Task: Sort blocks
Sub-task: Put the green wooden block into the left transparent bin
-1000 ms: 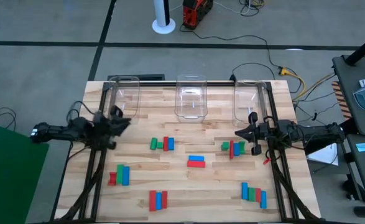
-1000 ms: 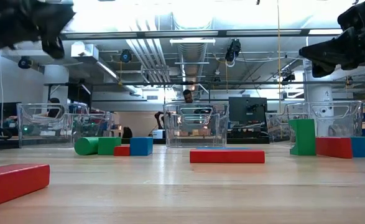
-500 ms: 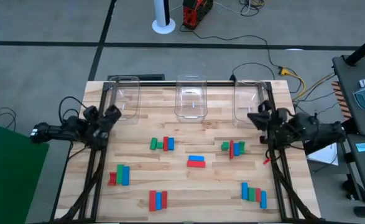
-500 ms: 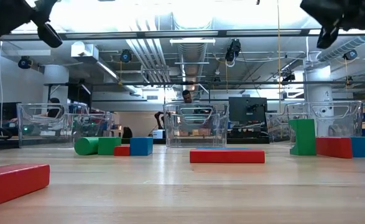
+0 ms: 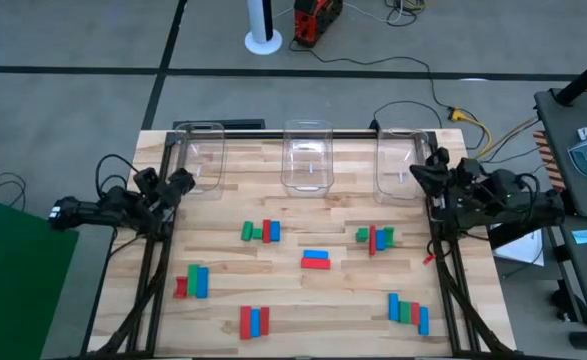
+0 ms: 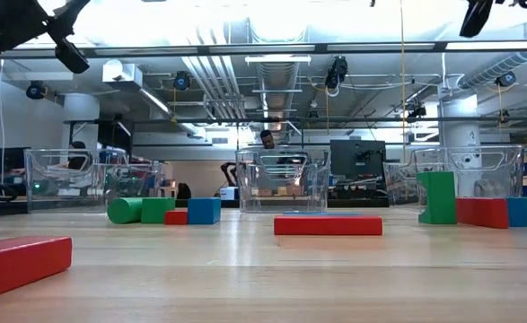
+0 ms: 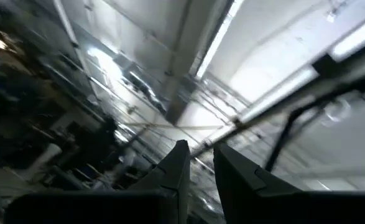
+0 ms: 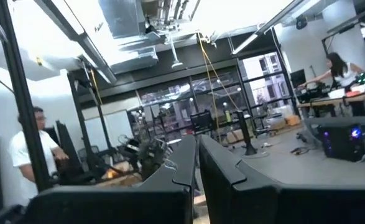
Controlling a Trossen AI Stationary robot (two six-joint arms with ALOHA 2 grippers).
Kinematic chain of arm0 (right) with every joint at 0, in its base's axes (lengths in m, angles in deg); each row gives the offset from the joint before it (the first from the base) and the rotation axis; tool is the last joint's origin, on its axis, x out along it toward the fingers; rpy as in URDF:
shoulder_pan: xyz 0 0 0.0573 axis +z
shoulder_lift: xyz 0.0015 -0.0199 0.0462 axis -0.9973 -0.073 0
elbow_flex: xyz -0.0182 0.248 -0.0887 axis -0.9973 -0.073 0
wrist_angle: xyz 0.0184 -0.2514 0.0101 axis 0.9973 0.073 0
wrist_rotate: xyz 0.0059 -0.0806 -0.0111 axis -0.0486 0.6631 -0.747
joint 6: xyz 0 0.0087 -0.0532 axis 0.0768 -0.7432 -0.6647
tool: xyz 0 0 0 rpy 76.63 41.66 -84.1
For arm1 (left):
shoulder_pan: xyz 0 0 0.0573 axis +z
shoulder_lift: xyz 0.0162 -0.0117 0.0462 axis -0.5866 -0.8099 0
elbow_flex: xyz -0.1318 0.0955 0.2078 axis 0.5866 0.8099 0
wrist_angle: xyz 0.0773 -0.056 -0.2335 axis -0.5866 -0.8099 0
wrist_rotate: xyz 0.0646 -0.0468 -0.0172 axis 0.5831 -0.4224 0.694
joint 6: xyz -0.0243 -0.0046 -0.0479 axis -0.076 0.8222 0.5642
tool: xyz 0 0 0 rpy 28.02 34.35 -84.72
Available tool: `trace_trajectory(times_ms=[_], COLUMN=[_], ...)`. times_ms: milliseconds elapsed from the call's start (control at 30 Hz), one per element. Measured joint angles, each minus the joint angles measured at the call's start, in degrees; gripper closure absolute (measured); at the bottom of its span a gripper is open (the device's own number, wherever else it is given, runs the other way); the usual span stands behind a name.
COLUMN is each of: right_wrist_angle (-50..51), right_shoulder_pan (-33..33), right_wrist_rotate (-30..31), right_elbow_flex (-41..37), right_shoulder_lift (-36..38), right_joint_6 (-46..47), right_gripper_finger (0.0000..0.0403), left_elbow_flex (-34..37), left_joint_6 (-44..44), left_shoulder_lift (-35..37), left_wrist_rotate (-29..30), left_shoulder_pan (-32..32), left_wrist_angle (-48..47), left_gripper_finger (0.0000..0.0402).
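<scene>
The blocks lie in small groups on the wooden table: green, red and blue [image 5: 260, 232], blue and red [image 5: 316, 260], green and red [image 5: 375, 237], red, green and blue [image 5: 191, 282], red and blue [image 5: 254, 321], and a row [image 5: 408, 312]. My left gripper [image 5: 180, 182] hangs over the table's left side and points up at the ceiling, with a narrow gap between its fingers [image 7: 199, 148]. My right gripper [image 5: 420, 172] is raised by the right bin, its fingers closed together [image 8: 198, 146]. Neither holds a block.
Three clear bins stand in a row along the far edge, at left [image 5: 201, 158], middle [image 5: 306, 158] and right [image 5: 398, 165]. Dark arm frames run down both table sides. People show in the room beyond the table [image 8: 30, 155].
My right gripper has left the spot above the green and red blocks, gone up and toward the far right by the right bin, and tipped upward. My left gripper has drawn back toward the table's left edge and risen.
</scene>
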State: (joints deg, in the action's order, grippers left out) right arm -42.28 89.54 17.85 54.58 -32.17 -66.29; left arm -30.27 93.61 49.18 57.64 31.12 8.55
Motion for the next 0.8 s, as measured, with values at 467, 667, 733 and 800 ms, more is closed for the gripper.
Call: trace_trajectory(times_ms=[467, 667, 733, 800], right_wrist_angle=[2.1, 14.5, 18.4, 21.9], right_shoulder_pan=[0.0, 0.0, 0.0, 0.0], right_wrist_rotate=[10.5, 13.3, 13.6, 14.5], right_elbow_flex=[10.9, 21.1, 24.6, 28.2], right_shoulder_lift=[-8.8, -14.4, -16.4, -18.4], right_joint_6=[2.6, 6.9, 8.1, 9.1], right_gripper_finger=[0.0390, 0.0390, 0.0390, 0.0390], left_elbow_flex=[-31.4, -46.1, -50.1, -53.5], left_joint_6=[-1.6, 11.1, 14.7, 17.6], left_shoulder_lift=[-20.2, -31.1, -34.8, -38.1], left_wrist_rotate=[4.1, 4.2, 4.2, 3.2], left_shoulder_pan=[0.0, 0.0, 0.0, 0.0], left_wrist_angle=[-41.6, -68.1, -75.6, -81.5], left_gripper_finger=[0.0349, 0.0349, 0.0349, 0.0349])
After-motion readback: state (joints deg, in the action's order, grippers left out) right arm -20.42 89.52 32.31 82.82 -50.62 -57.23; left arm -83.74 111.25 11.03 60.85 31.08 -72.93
